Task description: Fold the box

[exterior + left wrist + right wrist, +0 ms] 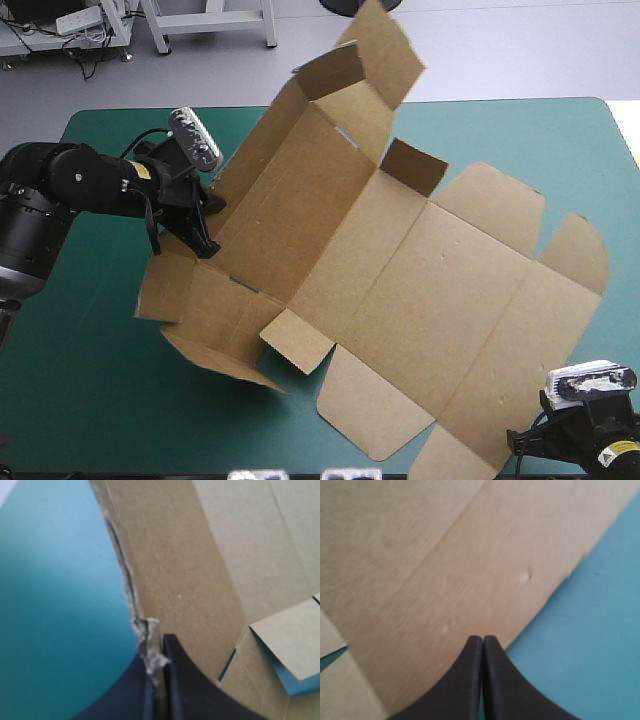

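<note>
At centre-left the left gripper [206,246] is pinching the light, stiff box [430,280] by its raised edge; the right gripper [482,640] is hovering clenched, seemingly empty.

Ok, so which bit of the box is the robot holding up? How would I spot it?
Start at the teal-green table; a big brown box sheet covers its middle. Go to the sheet's left side, where a long wall tilts up off the table. It's the only part pinched at its edge by the left arm's black fingers; the wide right part lies flat.
</note>
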